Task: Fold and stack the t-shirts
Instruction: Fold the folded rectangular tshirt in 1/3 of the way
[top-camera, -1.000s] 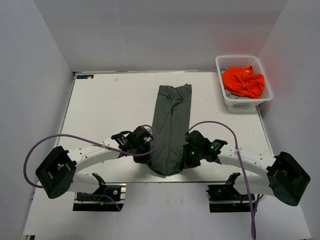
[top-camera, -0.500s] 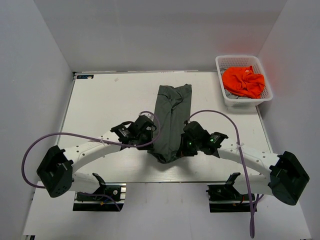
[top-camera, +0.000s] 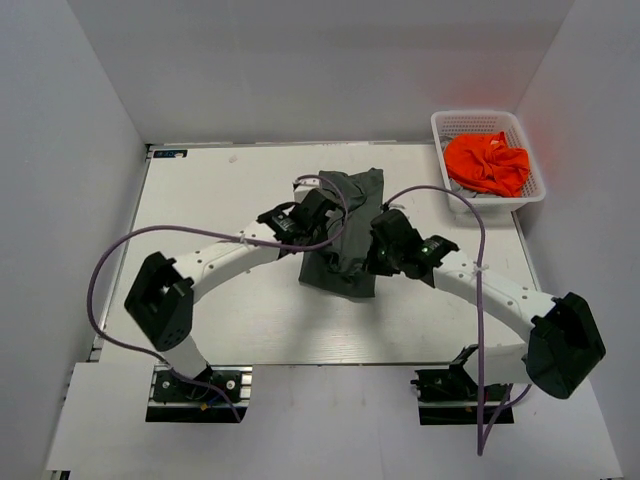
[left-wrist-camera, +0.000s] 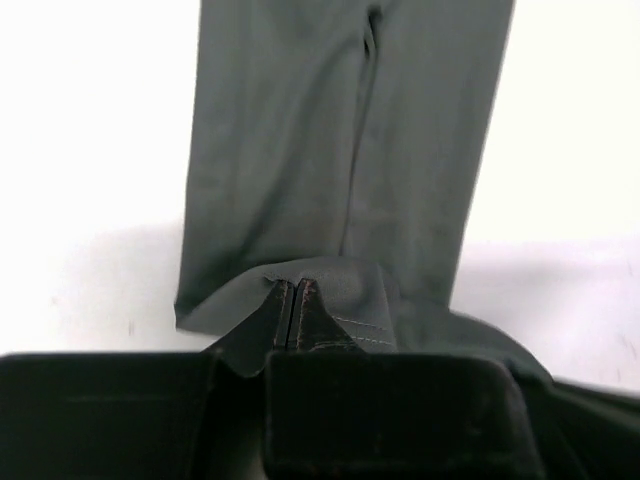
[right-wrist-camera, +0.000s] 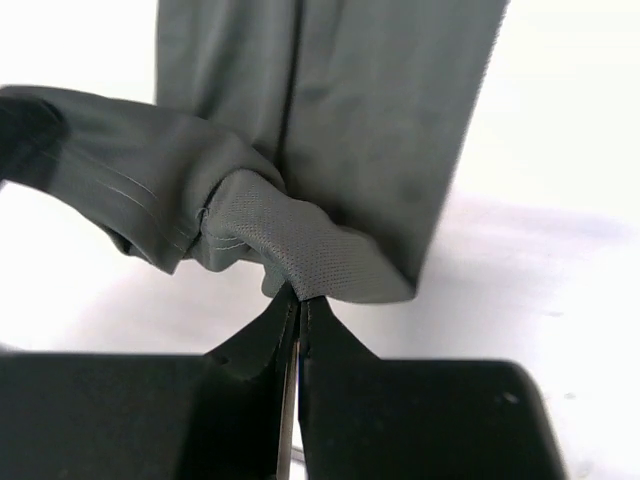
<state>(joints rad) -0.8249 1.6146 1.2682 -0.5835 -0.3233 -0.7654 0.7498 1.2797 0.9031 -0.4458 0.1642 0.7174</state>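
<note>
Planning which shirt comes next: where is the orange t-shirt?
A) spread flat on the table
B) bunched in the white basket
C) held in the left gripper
B: the orange t-shirt sits bunched in the white basket; the left gripper and right gripper are shut on the olive-grey t-shirt.

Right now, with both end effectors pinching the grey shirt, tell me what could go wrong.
The left end effector and right end effector each pinch only a thin edge of the olive-grey shirt. Either side could slip out, and the fold would land crooked.
Fabric is bunched at the right pinch, so wrinkles may get pressed into the fold.
</note>
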